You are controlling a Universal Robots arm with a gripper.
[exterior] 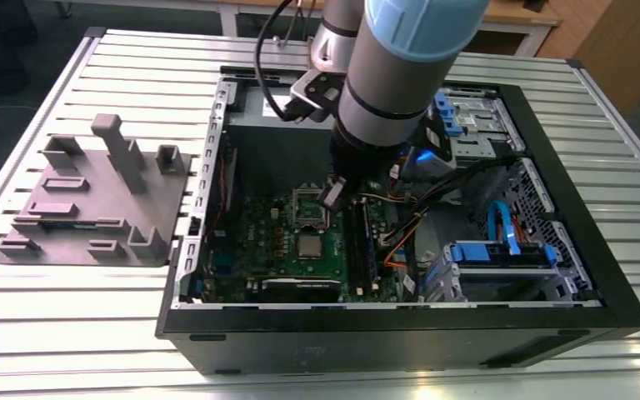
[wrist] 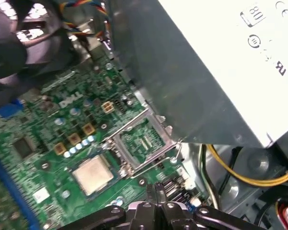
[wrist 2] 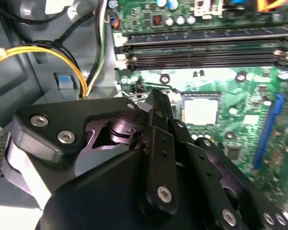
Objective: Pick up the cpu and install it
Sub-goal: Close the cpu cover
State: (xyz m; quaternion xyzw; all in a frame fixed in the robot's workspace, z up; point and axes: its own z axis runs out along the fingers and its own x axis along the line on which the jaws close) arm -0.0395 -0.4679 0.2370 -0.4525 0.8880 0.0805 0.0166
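Now, line by line:
cpu [wrist: 92, 173]: small flat square, pale silver-grey top, lying in the socket on the green motherboard [wrist: 33, 129] beside the open metal frame.
gripper [wrist: 156, 189]: fingers together, empty, above the metal frame's edge.

**Slatted metal table carrying a case and a fixture**

A ribbed, silver metal table [exterior: 97, 333] is filling the floor of the scene, its long slats running across. An open black computer case [exterior: 409, 333] is lying on its side directly on it, taking up the middle and the exterior view's right. Close beside the case, toward the exterior view's left, a matte grey block fixture [exterior: 92, 208] with upright posts is sitting flat on the slats.
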